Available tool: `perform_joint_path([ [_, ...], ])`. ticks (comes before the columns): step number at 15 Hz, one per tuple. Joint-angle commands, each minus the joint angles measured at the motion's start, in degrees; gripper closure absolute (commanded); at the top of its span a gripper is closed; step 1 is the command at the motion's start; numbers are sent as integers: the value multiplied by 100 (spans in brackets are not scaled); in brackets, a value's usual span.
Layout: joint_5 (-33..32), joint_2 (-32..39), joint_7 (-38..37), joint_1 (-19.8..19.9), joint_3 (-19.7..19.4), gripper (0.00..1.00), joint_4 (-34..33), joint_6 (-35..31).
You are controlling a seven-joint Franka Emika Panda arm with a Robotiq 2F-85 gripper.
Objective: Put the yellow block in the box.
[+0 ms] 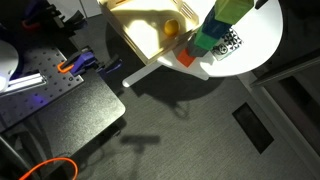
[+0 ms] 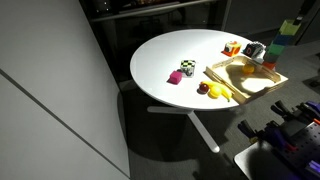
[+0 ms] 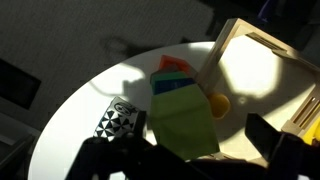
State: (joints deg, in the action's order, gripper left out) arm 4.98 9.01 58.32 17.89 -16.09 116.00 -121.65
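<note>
The lime-yellow block (image 3: 183, 120) fills the middle of the wrist view, close to the camera. It is the highest block in both exterior views (image 1: 233, 8) (image 2: 290, 27). Below it are a blue block (image 3: 172, 87), a green block (image 3: 178, 72) and a red-orange block (image 3: 166, 63). I cannot tell whether it rests on the blue block. My gripper (image 3: 185, 142) is open, with one dark finger on each side of the yellow block and a gap on both sides. The pale wooden box (image 3: 232, 45) lies just beside the blocks and holds a small round yellow-orange object (image 3: 218, 103).
A black-and-white checkered block (image 3: 118, 120) sits next to the coloured blocks. All of this is near the rim of a round white table (image 2: 170, 55). More small objects lie mid-table (image 2: 187, 70), and some lie beside the box (image 2: 218, 92). A dark bench (image 1: 60, 100) stands beside the table.
</note>
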Motion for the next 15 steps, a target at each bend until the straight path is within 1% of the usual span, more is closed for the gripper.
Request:
perform_joint_path([
  [1,53,61,136,129,58,25,-91,30],
  [2,17,66,65,121,56,27,-87,32],
  [6,-58,19,-55,91,62,59,-51,32],
  [7,-94,-13,-116,73,62,62,-49,37],
  [8,-111,-52,-155,58,69,63,-44,61],
  [9,-129,-89,-203,43,74,66,-42,67],
  [11,-160,-181,-306,1,101,69,-32,104],
  [15,-172,-346,-560,-128,210,69,41,108],
])
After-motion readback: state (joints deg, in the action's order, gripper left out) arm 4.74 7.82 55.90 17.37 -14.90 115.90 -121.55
